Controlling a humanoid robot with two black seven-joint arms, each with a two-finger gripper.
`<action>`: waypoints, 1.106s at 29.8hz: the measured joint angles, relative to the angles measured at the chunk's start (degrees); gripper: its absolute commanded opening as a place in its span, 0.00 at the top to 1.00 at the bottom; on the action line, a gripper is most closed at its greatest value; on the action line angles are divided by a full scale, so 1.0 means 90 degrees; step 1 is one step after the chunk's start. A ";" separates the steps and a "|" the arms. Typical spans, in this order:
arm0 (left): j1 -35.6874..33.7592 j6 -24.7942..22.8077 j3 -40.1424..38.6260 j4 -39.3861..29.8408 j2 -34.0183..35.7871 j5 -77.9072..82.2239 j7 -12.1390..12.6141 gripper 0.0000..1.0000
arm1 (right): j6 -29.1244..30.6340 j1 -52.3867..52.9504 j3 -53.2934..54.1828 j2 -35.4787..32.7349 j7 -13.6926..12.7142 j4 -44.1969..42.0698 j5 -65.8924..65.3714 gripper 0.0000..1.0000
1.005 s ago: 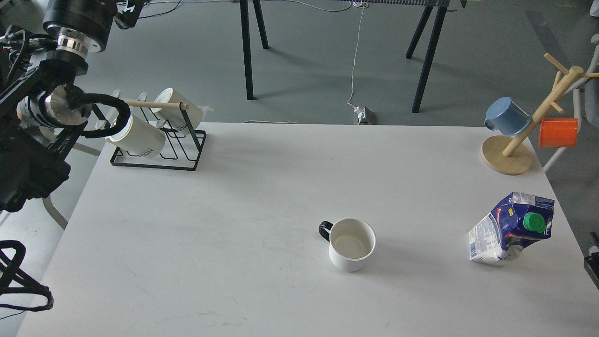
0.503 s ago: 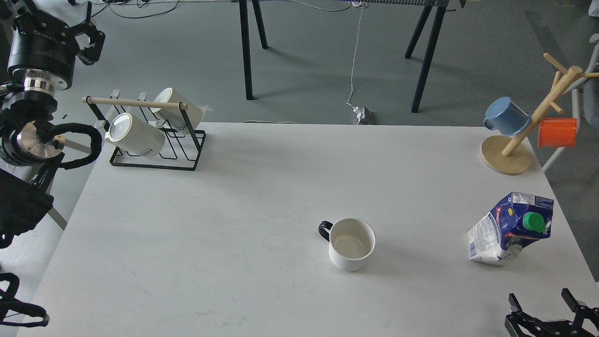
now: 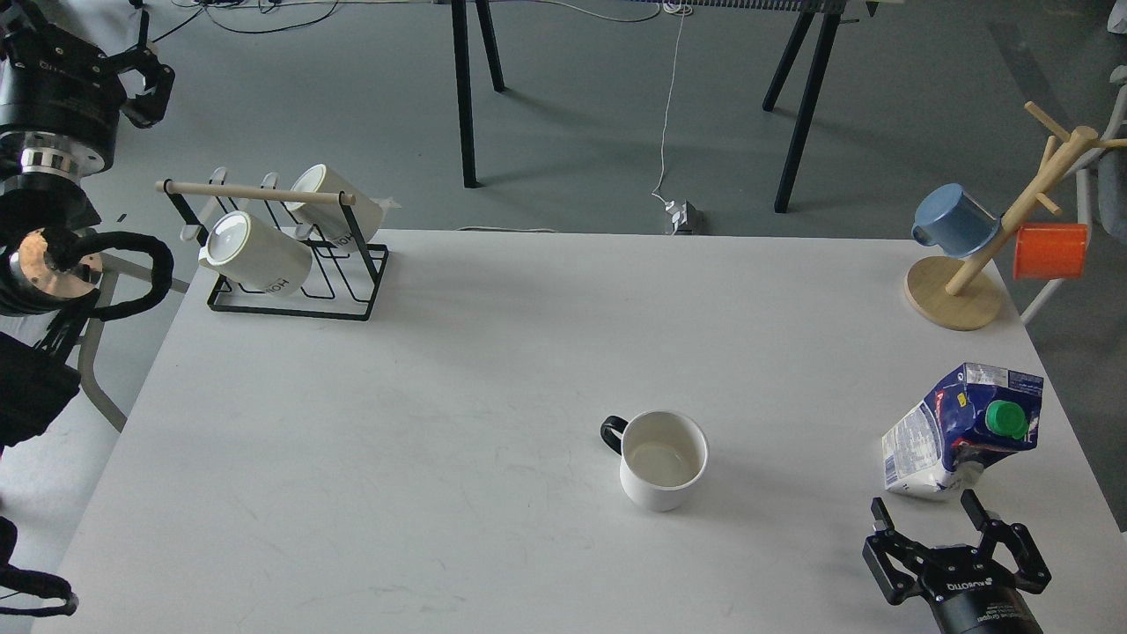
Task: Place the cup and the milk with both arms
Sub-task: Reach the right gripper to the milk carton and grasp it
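A white cup (image 3: 662, 460) with a black handle stands upright and empty on the white table (image 3: 493, 352), right of centre. A blue and white milk carton (image 3: 961, 431) with a green cap stands crumpled near the table's right edge. My right gripper (image 3: 926, 511) is open and empty, its fingers pointing up at the carton's base, just in front of it. My left gripper (image 3: 113, 44) is at the top left, off the table, far from both; its fingers look spread.
A black wire rack (image 3: 290, 255) with two white mugs stands at the back left corner. A wooden mug tree (image 3: 986, 255) with a blue cup and an orange cup stands at the back right. Black table legs stand on the floor behind.
My right gripper has come up into view from the bottom right edge to just below the milk carton. My left arm has swung back left, off the rack. Cup and carton have not moved.
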 measured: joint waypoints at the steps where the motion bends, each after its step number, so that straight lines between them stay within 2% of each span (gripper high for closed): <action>1: 0.0000 0.0001 0.0001 0.0000 0.0001 0.0000 0.0009 0.00 | 0.0000 0.0001 0.0057 -0.0006 0.0000 0.0000 -0.0001 0.01; 25: -0.0009 0.0001 0.0003 0.0005 0.0050 0.0001 0.0027 0.00 | 0.0000 0.0521 0.0388 -0.0214 0.0009 -0.0040 -0.0023 0.04; 27: -0.0010 0.0001 0.0003 0.0006 0.0051 0.0001 0.0043 0.00 | 0.0000 0.0574 0.0388 -0.0214 0.0009 -0.0048 -0.0031 0.09; 33: -0.0034 0.0008 0.0013 0.0007 0.0048 0.0008 0.0060 0.00 | 0.0000 0.0713 0.0422 -0.0198 0.0039 -0.0149 -0.0141 0.40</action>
